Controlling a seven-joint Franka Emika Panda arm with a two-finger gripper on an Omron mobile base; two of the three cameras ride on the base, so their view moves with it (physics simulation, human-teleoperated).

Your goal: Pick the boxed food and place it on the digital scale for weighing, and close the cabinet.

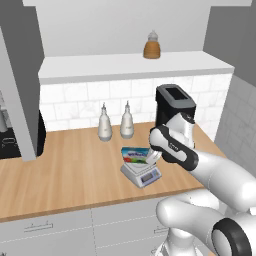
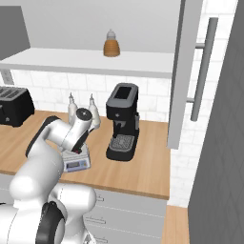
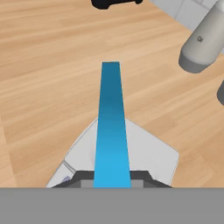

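While my gripper [image 3: 112,181] pinches the boxed food [image 1: 136,155] by its edge, the blue box sits over the digital scale [image 1: 141,173] on the wooden counter [image 1: 65,170]. Above, the cabinet [image 2: 188,76] door hangs open beside the coffee machine [image 2: 122,121].

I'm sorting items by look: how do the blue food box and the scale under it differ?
The box is blue with a colourful label; the scale is plain light grey. The box is a thin flat slab, seen edge-on in the hand view; the scale is thicker, with a sloped front display. The box sits tilted in the closed hand, while the scale rests flat on the wooden counter. Both are small and about equally wide.
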